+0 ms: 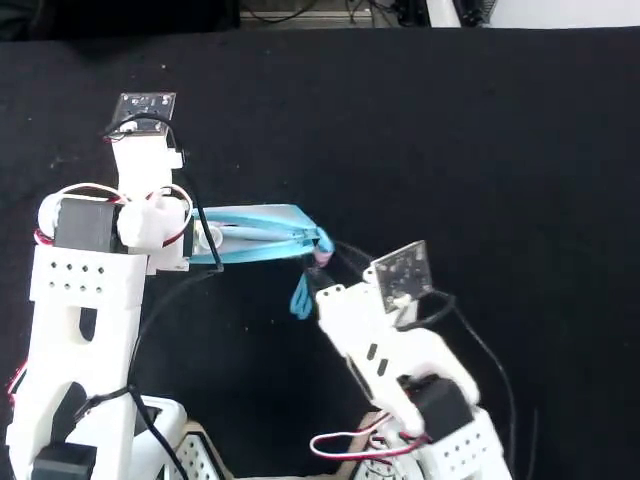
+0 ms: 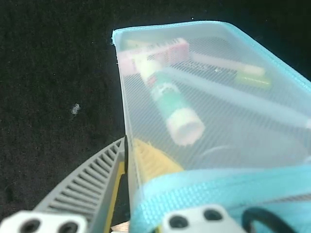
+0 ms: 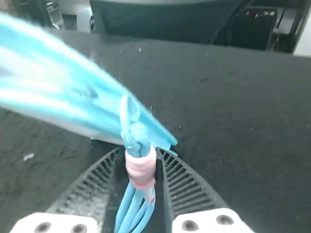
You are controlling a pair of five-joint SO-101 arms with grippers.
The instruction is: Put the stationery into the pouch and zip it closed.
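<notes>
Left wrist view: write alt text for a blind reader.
A translucent mesh pouch with light blue trim, clamped at its edge by the left gripper, holds a green-labelled glue stick, a pink-and-white pack and a white-and-green pen over the black table.

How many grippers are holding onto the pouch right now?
2. The left gripper clamps one end of the pouch; the right gripper pinches the zipper pull at the opposite end. The rig has only two, so none is hidden.
</notes>
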